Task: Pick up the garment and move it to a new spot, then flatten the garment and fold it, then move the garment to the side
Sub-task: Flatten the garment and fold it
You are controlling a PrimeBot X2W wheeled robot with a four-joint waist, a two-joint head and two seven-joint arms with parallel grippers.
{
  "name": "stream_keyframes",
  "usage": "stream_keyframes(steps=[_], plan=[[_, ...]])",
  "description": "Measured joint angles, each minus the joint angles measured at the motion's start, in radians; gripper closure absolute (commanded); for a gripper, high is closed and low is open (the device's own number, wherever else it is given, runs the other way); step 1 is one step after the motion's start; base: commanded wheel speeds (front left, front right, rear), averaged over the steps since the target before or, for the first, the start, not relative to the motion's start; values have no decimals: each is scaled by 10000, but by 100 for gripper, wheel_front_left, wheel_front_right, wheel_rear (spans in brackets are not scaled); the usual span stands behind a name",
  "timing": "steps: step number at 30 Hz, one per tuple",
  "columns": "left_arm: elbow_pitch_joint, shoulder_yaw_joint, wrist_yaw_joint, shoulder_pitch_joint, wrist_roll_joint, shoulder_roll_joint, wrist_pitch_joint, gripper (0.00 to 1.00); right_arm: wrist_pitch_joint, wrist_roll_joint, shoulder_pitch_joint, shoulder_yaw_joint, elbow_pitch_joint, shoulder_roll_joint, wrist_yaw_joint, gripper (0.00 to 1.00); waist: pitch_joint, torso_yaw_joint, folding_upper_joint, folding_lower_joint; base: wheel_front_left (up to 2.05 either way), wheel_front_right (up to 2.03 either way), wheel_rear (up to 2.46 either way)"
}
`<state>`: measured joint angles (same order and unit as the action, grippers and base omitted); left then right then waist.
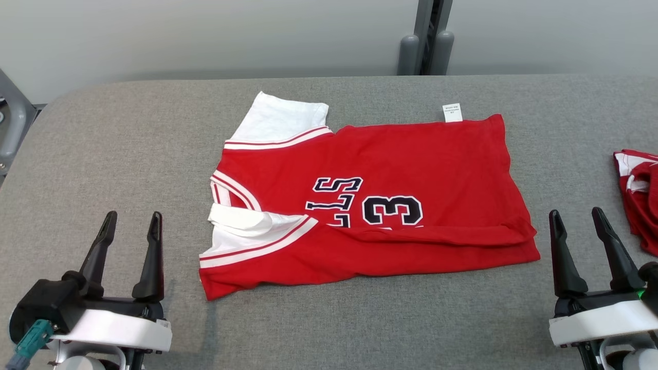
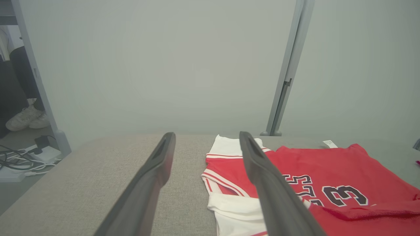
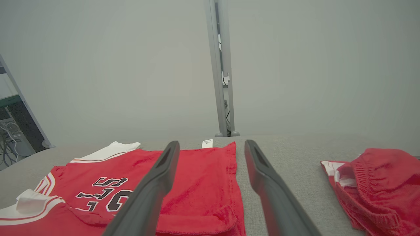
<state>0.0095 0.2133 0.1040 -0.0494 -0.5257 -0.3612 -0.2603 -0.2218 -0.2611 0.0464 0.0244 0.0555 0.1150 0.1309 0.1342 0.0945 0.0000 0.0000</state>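
While left gripper (image 1: 132, 223) and right gripper (image 1: 576, 218) sit spread and empty, the jersey (image 1: 411, 164) lies lengthwise between them, hem (image 1: 514, 180) toward the table's (image 1: 103, 154) right edge.

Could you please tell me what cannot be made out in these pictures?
Care label, head view: print too small to read.
Jersey lettering, head view: lower part hidden under the folded-over front edge.
Second red garment, head view: cut off by the right edge.
Person, left wrist view: cut off by the left edge.
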Motion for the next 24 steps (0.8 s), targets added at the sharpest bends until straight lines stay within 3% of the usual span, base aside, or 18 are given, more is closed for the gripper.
stream_keyframes(steps=[5, 11, 24], plan=[[587, 163, -339, 22, 201, 226, 0, 0, 372, -8, -29, 79, 581, 81, 0, 0, 92, 41, 0, 0, 0, 0, 0], [2080, 658, -924, 28, 151, 901, 2, 0, 573, -15, -60, 305, 2117, 81, 0, 0, 461, 89, 0, 0, 0, 0, 0], [4813, 926, -1950, -1017, -259, 1446, 58, 0, 654, -339, 1719, -109, 4372, 21, 0, 0, 1226, 29, 0, 0, 0, 0, 0]])
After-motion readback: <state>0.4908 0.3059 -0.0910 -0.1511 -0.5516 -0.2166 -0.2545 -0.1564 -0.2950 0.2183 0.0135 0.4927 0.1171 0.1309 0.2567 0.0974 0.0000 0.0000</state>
